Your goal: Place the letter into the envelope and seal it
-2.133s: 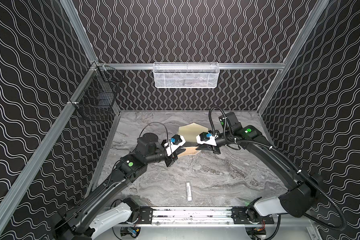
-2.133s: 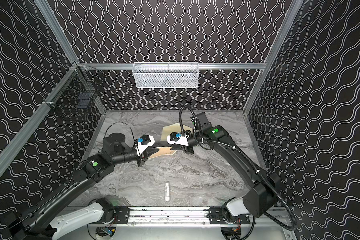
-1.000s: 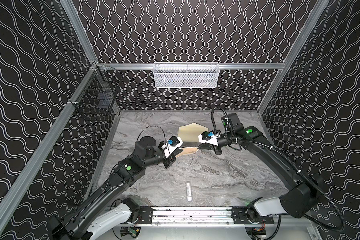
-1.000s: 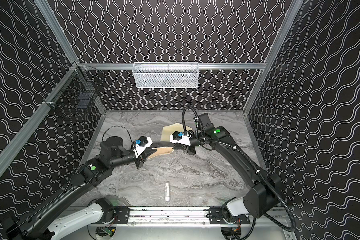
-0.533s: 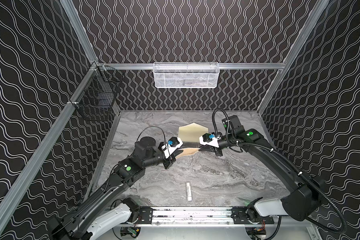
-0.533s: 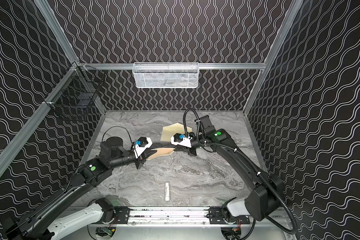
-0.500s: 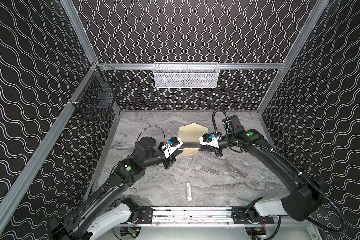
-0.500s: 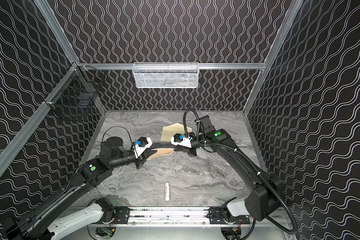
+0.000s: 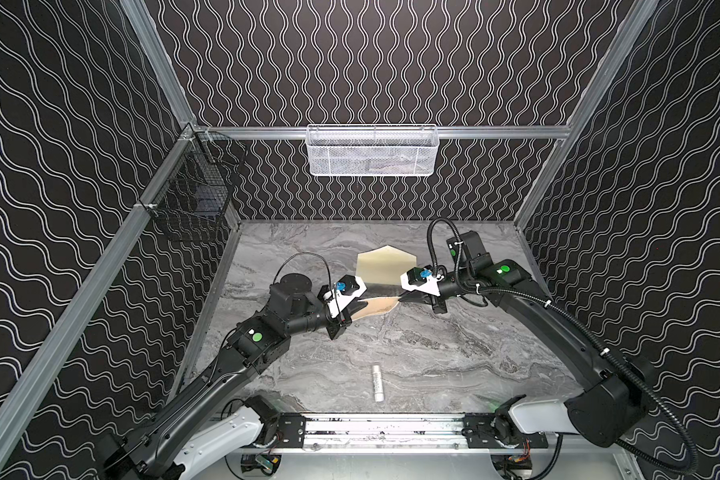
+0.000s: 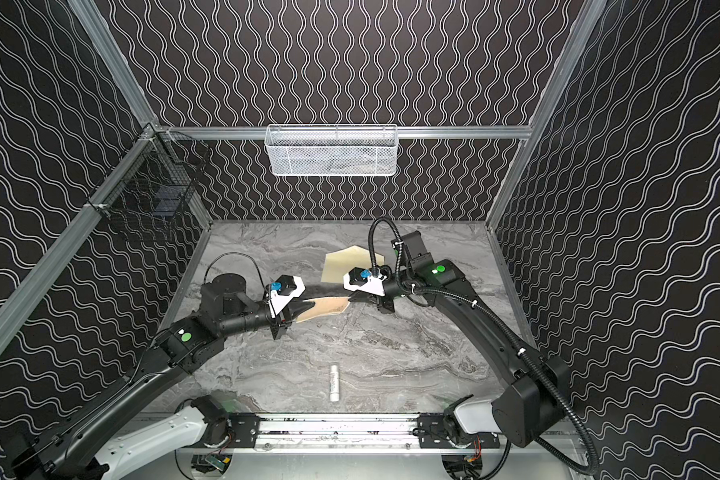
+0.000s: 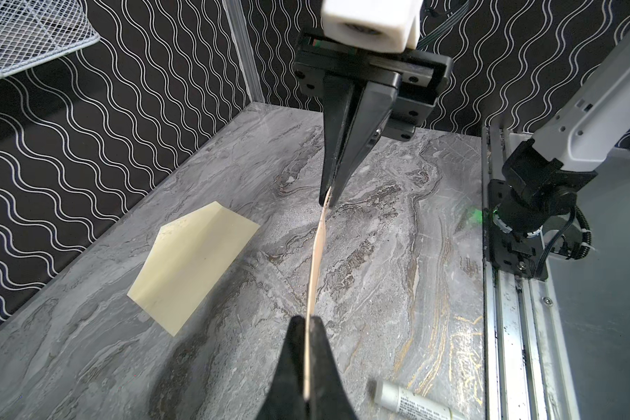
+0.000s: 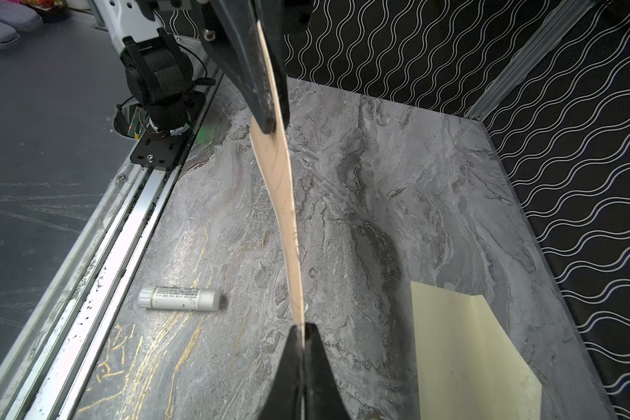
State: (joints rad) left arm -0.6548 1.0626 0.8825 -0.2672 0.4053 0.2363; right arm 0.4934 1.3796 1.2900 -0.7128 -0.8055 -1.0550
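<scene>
Letter (image 9: 378, 306) held clear of the counter (image 9: 433, 353), mid-scene. Left gripper (image 9: 361, 307) closed on its left end, right gripper (image 9: 401, 296) closed on its right end

Change over the last two seconds: left arm has drawn back and dropped its elbow, right gripper has edged right. Sheet now spans between them, faintly bowed, edge-on in both wrist views

Envelope (image 9: 385, 266) flat just beyond the letter, flap open and pointing far, untouched. Stick (image 9: 377, 382) lies near the front rail

Reading: letter lifted under two-arm control; insertion not begun, sealing further off
</scene>
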